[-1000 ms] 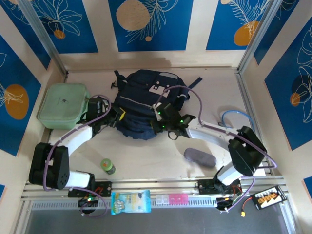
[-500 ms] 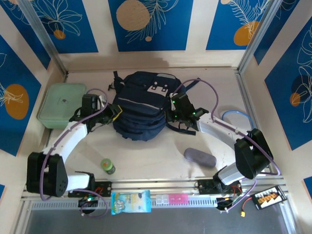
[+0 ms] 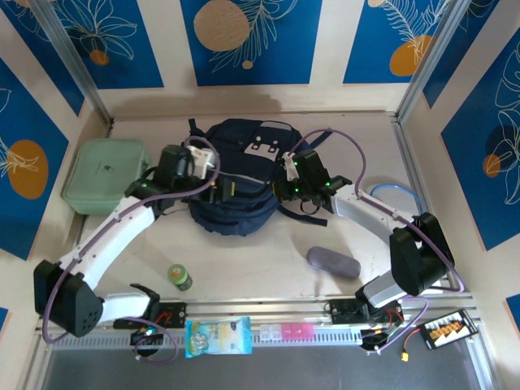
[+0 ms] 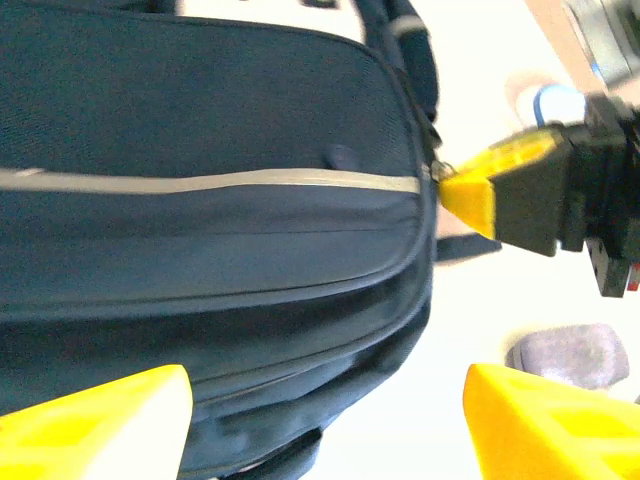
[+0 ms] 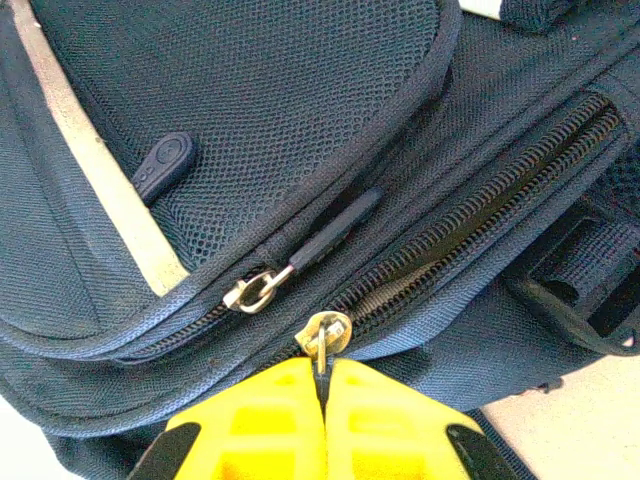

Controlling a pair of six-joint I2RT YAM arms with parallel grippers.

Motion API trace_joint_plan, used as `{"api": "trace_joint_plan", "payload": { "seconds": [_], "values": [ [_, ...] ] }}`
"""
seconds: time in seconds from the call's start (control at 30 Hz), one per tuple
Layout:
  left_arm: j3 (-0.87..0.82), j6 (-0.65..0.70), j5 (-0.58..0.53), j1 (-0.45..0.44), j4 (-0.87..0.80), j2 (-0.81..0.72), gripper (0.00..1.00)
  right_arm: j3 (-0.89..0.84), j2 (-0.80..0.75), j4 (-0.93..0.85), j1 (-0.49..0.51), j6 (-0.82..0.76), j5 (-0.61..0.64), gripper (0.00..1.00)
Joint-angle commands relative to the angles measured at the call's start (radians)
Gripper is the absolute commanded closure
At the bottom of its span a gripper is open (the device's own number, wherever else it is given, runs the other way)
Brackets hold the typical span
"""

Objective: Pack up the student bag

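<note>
Right claw [image 5: 322,388] is pinched together on a zip pull [image 5: 325,333] at the side of the student bag [image 3: 248,207], which lies at the far middle of the table [image 3: 244,262]. Left claw [image 4: 320,420] hovers, jaws apart, over its front. Best to pin the fabric with the left and draw the pull along the zip line.

No legible text; the patch [image 3: 262,149] on the student bag [image 3: 248,207] is too small to read
</note>
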Motion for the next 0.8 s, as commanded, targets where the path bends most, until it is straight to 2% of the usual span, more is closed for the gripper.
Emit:
{"api": "trace_joint_plan", "payload": {
  "seconds": [0.0, 0.07, 0.2, 0.37, 0.47, 0.53, 0.77],
  "values": [
    [0.072, 0.217, -0.132, -0.064, -0.046, 0.065, 0.28, 0.034, -0.028, 0.055, -0.006, -0.014, -0.076, 1.00],
    [0.100, 0.327, -0.140, -0.090, -0.035, 0.100, 0.29, 0.028, -0.034, 0.058, -0.012, -0.010, -0.083, 1.00],
    [0.164, 0.563, -0.027, -0.096, -0.071, 0.191, 0.30, 0.015, -0.043, 0.068, -0.021, -0.003, -0.096, 1.00],
    [0.266, 0.813, -0.019, -0.096, -0.185, 0.324, 0.31, 0.006, -0.051, 0.077, -0.028, 0.004, -0.106, 1.00],
    [0.313, 0.887, 0.026, -0.096, -0.229, 0.369, 0.31, 0.006, -0.052, 0.078, -0.032, 0.005, -0.111, 1.00],
    [0.336, 0.904, 0.013, -0.096, -0.219, 0.392, 0.33, 0.007, -0.051, 0.079, -0.033, 0.005, -0.115, 1.00],
    [0.366, 0.962, -0.076, -0.096, -0.164, 0.445, 0.60, 0.007, -0.041, 0.075, -0.042, -0.001, -0.127, 1.00]
  ]
}}
